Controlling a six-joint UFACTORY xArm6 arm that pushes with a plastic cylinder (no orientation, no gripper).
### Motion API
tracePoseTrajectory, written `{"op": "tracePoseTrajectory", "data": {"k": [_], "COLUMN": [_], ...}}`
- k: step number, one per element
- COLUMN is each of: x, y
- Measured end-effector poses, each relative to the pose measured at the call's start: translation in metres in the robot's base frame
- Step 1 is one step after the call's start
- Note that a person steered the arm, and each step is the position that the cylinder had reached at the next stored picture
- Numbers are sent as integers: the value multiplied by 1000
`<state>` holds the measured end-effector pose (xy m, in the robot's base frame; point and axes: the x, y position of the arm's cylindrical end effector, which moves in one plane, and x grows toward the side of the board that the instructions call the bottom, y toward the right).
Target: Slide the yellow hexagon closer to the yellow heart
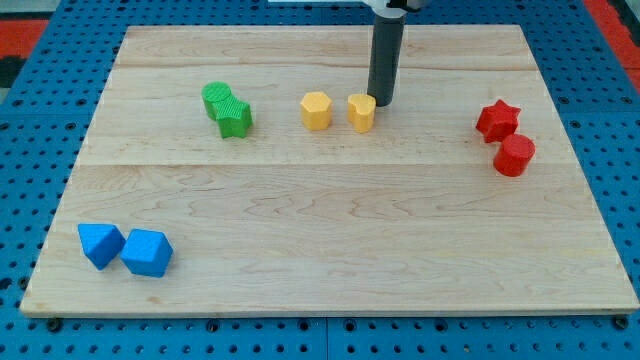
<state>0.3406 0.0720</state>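
The yellow hexagon (316, 110) sits on the wooden board (330, 240) a little above centre. The yellow heart (361, 112) lies just to its right, with a small gap between them. My tip (381, 103) is at the heart's upper right edge, touching or nearly touching it. The dark rod rises from there to the view's top.
Two green blocks (228, 109) touch each other at the upper left. A red star (497, 120) and a red round block (515, 155) sit at the right. Two blue blocks (101, 244) (148, 252) lie at the lower left. A blue pegboard surrounds the board.
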Motion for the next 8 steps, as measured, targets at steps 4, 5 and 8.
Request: {"op": "tracePoseTrajectory", "data": {"k": [4,5,8], "x": [-25,-9,12], "y": [-98,-128,-128]}}
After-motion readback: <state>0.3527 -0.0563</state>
